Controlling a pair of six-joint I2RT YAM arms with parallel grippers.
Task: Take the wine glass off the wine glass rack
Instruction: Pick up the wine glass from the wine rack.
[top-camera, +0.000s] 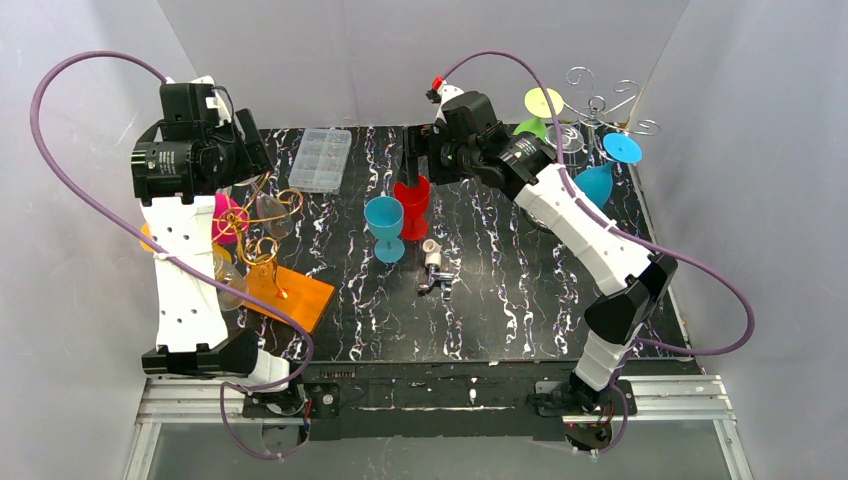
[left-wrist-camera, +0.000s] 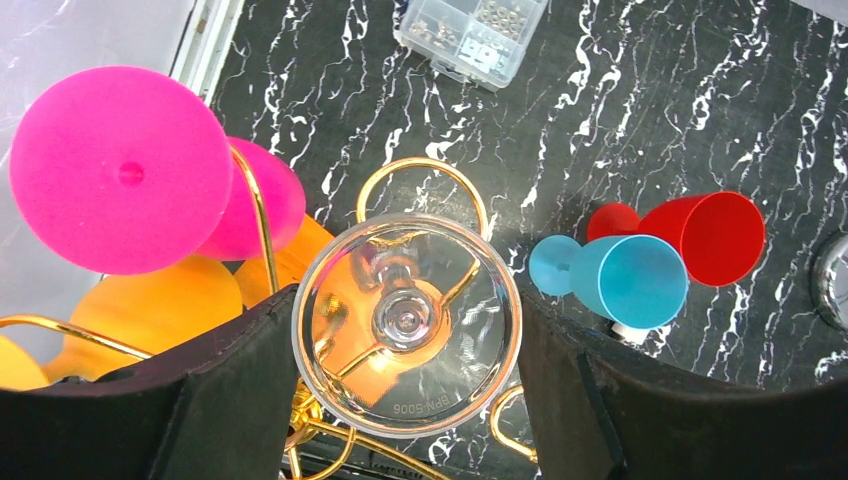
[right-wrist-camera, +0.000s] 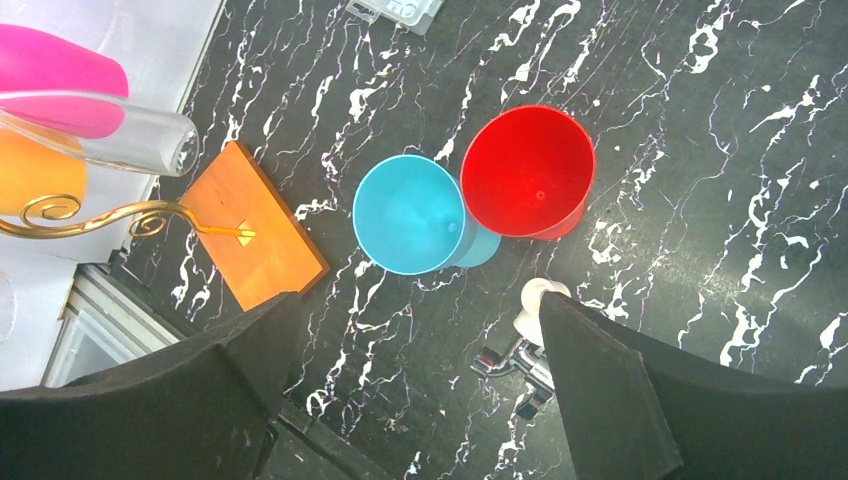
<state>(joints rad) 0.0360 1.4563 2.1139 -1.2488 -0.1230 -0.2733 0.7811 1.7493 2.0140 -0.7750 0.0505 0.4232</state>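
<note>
Left tool (left-wrist-camera: 405, 330) grips clear wine glass (left-wrist-camera: 440, 280) foot, embossed lettering (left-wrist-camera: 405, 408) readable; right tool (right-wrist-camera: 415, 320) gapes.

From above, the left arm (top-camera: 185, 290) covers much of the gold rack (top-camera: 265, 245) and the pink glass (top-camera: 228, 218) at nine o'clock on the worktop (top-camera: 520, 290). In the left wrist view the clear glass (left-wrist-camera: 405, 330) fills the gap of the left gripper (left-wrist-camera: 405, 305); whether its fingers (left-wrist-camera: 220, 400) press the foot cannot be told. The orange glass (left-wrist-camera: 150, 310) at eight o'clock is half hidden. The box (left-wrist-camera: 475, 35) is cut off at twelve o'clock, its contents too small to name. In the right wrist view a metal fitting (right-wrist-camera: 530, 335) at five o'clock is partly behind a finger (right-wrist-camera: 620, 400) of the right gripper (right-wrist-camera: 415, 300), and the rack and glasses run off the edge at nine o'clock.
</note>
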